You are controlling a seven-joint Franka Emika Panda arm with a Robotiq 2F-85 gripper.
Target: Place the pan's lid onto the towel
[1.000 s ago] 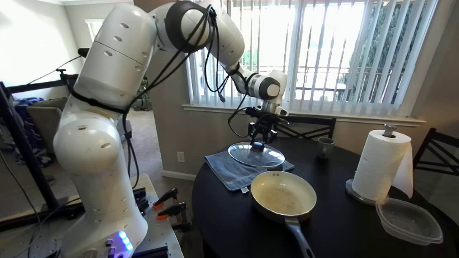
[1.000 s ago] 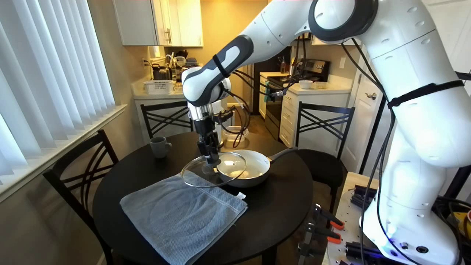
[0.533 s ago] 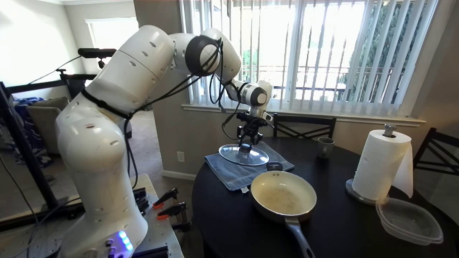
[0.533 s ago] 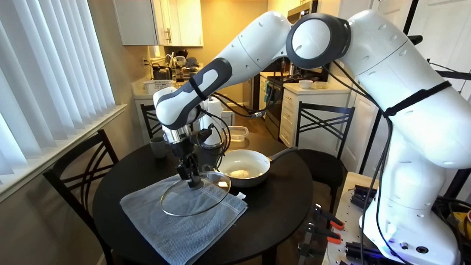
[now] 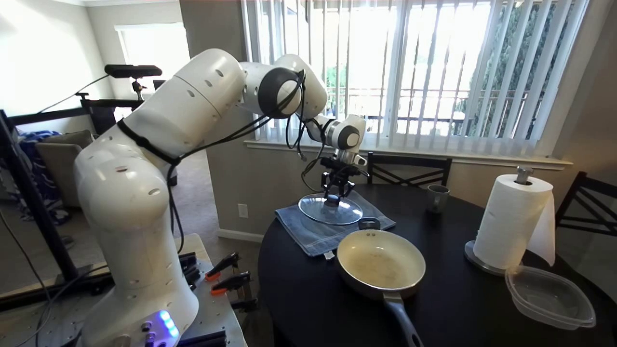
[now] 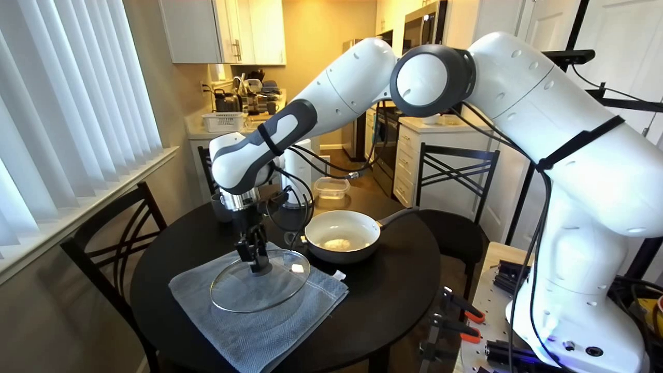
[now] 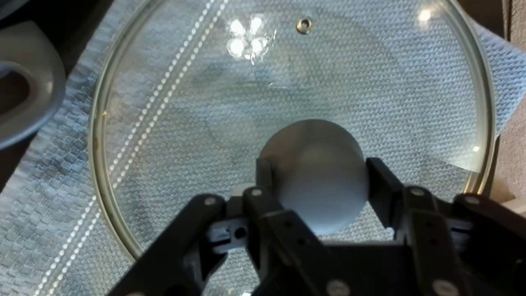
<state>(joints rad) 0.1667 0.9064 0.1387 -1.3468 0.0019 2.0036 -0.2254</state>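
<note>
The see-through glass lid (image 5: 313, 212) is over the blue-grey towel (image 5: 308, 240). The lid (image 6: 233, 295) and towel (image 6: 233, 342) also show in the other exterior view. My gripper (image 5: 332, 195) is shut on the lid's black knob. In the wrist view the fingers (image 7: 314, 176) press both sides of the knob (image 7: 314, 197), and towel cloth (image 7: 49, 193) shows through the glass. The lid looks tilted and very low; I cannot tell whether its rim touches the cloth. The cream-coloured pan (image 5: 381, 262) stands uncovered beside the towel, also in an exterior view (image 6: 342, 241).
A grey loop handle (image 7: 37, 82) is close to the lid's rim. A grey mug (image 5: 437, 198), a paper towel roll (image 5: 511, 221) and a clear plastic container (image 5: 549, 299) stand on the round dark table (image 5: 308, 294). Chairs (image 6: 124, 254) surround it.
The gripper carried the lid away from the pan's edge to over the towel and lowered it. In the last half second it shifted only slightly. The gripper stayed shut on the knob.
</note>
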